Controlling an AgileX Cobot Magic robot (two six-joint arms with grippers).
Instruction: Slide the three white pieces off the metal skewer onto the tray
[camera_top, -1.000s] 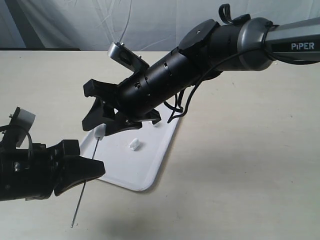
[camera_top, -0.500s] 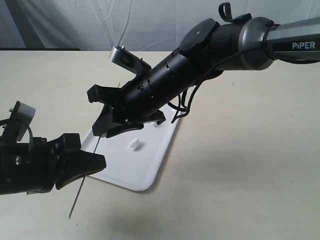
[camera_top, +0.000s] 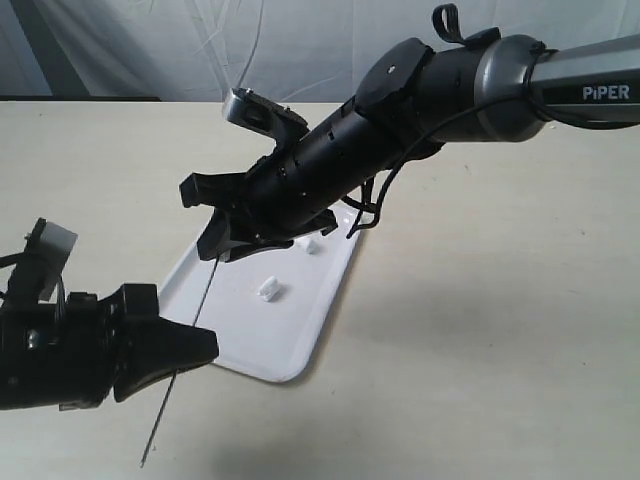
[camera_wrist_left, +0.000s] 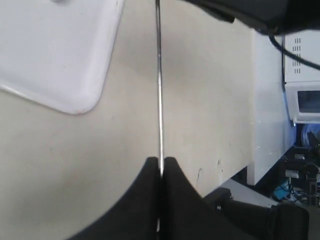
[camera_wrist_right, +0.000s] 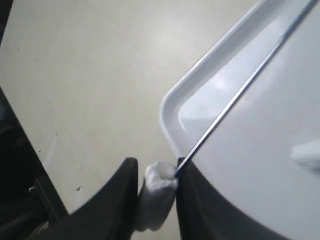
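1. Exterior view: the left gripper (camera_top: 190, 345) is clenched on the metal skewer (camera_top: 201, 300). The rod slants up from a free end over the table (camera_top: 480, 330) towards the right gripper (camera_top: 222, 245). Its upper end disappears behind those black fingers, and what they hold is hidden here. One white piece (camera_top: 268, 290) and a second white piece (camera_top: 313, 246) lie apart on the tray (camera_top: 260, 340).
2. Left wrist view: the left gripper (camera_wrist_left: 160, 161) has both fingers pressed together on the metal skewer (camera_wrist_left: 159, 75). The far end of the rod is cut off by the picture's edge. Only a corner of the tray (camera_wrist_left: 60, 60) shows.
3. Right wrist view: the right gripper (camera_wrist_right: 156, 167) pinches the third white piece (camera_wrist_right: 157, 187) just off the tray (camera_wrist_right: 200, 75) rim. The metal skewer (camera_wrist_right: 240, 90) tip meets this chunk, but whether it is still threaded cannot be told. A blurred white piece (camera_wrist_right: 307, 152) on the tray is cut off.
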